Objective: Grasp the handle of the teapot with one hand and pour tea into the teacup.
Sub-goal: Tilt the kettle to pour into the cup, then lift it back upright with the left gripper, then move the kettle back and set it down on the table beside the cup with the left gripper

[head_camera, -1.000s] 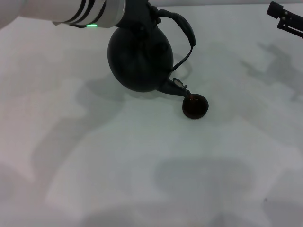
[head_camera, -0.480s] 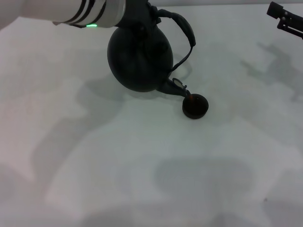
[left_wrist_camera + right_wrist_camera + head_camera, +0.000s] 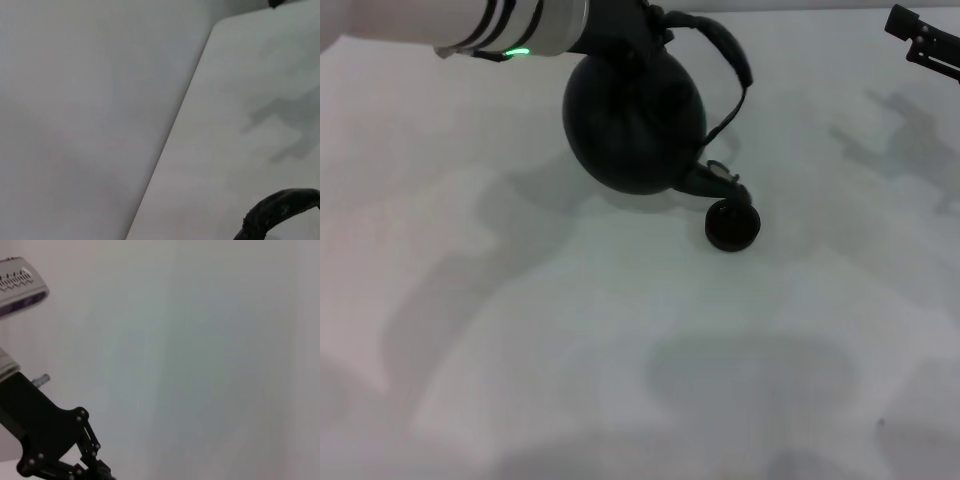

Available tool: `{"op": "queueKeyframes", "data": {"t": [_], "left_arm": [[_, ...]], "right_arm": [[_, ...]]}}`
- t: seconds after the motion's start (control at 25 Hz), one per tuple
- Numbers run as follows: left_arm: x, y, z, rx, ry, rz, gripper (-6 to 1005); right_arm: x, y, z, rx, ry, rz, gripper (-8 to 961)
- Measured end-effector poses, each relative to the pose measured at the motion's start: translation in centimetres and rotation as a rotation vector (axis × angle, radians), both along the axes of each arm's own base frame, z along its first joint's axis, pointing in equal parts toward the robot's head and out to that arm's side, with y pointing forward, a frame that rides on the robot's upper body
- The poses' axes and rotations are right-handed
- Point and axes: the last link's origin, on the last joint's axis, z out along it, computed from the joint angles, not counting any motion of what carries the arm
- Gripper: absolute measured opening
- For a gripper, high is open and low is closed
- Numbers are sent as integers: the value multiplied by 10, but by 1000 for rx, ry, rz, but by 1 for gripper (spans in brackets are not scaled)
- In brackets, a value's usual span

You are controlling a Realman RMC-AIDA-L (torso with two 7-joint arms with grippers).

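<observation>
The left gripper (image 3: 632, 22) has its jaws clamped on the handle (image 3: 728, 45), with the teapot (image 3: 635, 125) hanging tilted below them, spout just over the teacup (image 3: 732, 226) on the tabletop (image 3: 620, 340). The right gripper (image 3: 925, 42) is parked well apart; its jaws are wide open.

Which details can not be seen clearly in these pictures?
- Left gripper's hold on the handle: head view, hidden behind the arm and the teapot.
- Tea level in the teacup: head view, the spout overlaps its rim.
- Right gripper: head view, cut off by the edge; fingers unseen.
- Left wrist view: only a piece of the handle shows.
</observation>
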Motion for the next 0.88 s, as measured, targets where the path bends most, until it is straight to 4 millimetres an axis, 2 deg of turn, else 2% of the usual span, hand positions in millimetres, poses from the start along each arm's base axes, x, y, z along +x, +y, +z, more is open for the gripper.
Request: {"op": "queueKeyframes", "data": {"t": [0.32, 0.52, 0.56, 0.88], "left_arm": [[-7, -3, 23, 24, -139, 41, 141], [-19, -4, 51, 57, -237, 28, 139], [-24, -5, 60, 62, -260, 19, 139], [-55, -16, 91, 95, -370, 8, 137]], "right_arm": [[2, 1, -1, 1, -6, -13, 825], [4, 1, -1, 3, -10, -24, 825], [4, 1, -1, 3, -10, -26, 825], [5, 2, -2, 1, -10, -37, 825]]}}
